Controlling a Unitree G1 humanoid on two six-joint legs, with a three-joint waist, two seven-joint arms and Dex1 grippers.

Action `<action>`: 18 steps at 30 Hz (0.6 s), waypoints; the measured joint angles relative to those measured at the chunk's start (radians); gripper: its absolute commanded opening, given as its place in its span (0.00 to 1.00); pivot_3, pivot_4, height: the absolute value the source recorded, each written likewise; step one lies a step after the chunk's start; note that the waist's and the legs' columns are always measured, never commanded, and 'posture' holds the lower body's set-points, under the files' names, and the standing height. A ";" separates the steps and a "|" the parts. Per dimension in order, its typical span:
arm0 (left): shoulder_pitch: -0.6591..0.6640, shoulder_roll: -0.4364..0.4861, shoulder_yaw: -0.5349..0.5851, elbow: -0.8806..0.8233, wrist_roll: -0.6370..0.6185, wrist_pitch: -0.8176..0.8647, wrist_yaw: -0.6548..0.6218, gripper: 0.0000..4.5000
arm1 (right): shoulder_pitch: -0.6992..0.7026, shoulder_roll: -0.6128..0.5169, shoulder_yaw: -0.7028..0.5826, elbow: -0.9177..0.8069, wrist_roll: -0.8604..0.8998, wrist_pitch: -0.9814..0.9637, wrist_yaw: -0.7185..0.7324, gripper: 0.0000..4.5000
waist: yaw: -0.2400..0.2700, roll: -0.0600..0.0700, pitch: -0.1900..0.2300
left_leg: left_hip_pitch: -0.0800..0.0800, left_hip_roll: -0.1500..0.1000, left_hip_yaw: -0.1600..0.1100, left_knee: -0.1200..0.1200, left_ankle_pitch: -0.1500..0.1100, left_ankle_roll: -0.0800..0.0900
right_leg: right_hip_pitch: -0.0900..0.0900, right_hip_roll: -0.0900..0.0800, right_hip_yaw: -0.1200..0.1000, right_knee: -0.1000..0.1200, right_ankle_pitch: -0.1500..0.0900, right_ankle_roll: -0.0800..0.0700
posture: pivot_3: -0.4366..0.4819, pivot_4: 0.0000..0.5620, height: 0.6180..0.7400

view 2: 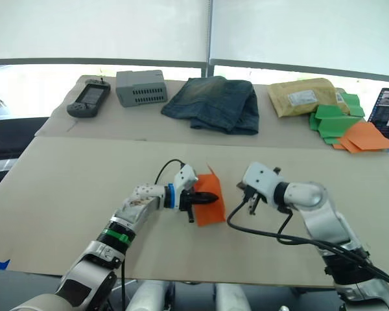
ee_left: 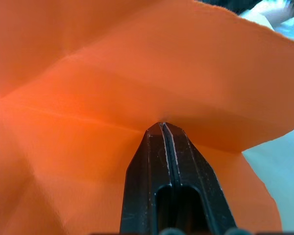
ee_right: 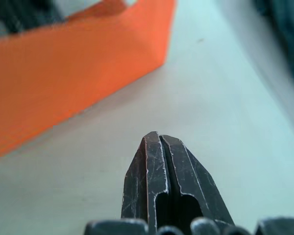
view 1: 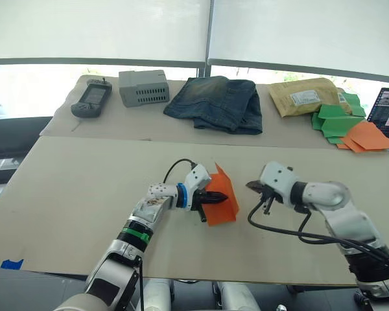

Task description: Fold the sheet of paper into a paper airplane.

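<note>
Two grippers are over the near table (view 1: 65, 194), both with fingers pressed together. The left gripper (view 1: 222, 196) has its black fingers (ee_left: 169, 161) closed with their tips pressed into the fold of the sheet of paper (view 1: 222, 206); whether they pinch an edge of it cannot be told from the left wrist view, where creased orange paper surrounds the tips. The sheet is bright orange, partly folded, with one flap standing up behind the left gripper and the rest also upright near the middle of the near table. The right gripper (view 1: 251, 186) sits just beside the sheet on its right, apart from it, holding nothing; its wrist view shows the closed fingers (ee_right: 161, 161) above bare tabletop with the orange sheet ahead. On the far table lie a dark handheld device (view 1: 92, 98), a grey box (view 1: 143, 87), folded jeans (view 1: 216, 102), a padded envelope (view 1: 306, 96) and a pile of green and orange papers (view 1: 351, 126). A laptop (view 1: 388, 107) shows at the right edge, just beside that pile.
</note>
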 measured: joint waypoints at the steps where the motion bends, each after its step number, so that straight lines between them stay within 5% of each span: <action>1: 0.000 -0.003 -0.001 0.000 0.003 -0.002 0.000 0.00 | -0.004 0.000 -0.017 -0.026 0.020 0.016 0.000 0.00 | 0.000 0.000 0.000 | 0.000 0.000 0.000 0.000 0.000 0.000 | 0.000 0.000 0.000 0.000 0.000 0.000 | 0.48 0.27 0.91; 10: 0.000 -0.007 -0.007 0.009 0.016 -0.025 -0.005 0.00 | -0.058 0.043 -0.002 -0.278 0.172 0.171 0.005 0.00 | 0.002 0.000 0.000 | -0.001 -0.001 -0.002 0.000 0.000 0.000 | 0.000 0.000 0.000 -0.001 0.000 0.001 | 0.48 0.27 0.91; 18: 0.000 -0.006 -0.008 0.009 0.017 -0.030 -0.007 0.00 | -0.059 -0.039 0.198 -0.184 0.003 0.101 0.007 0.00 | 0.001 0.000 0.000 | -0.001 -0.002 -0.002 0.000 0.000 0.000 | -0.001 -0.002 -0.001 -0.001 -0.001 0.001 | 0.48 0.27 0.91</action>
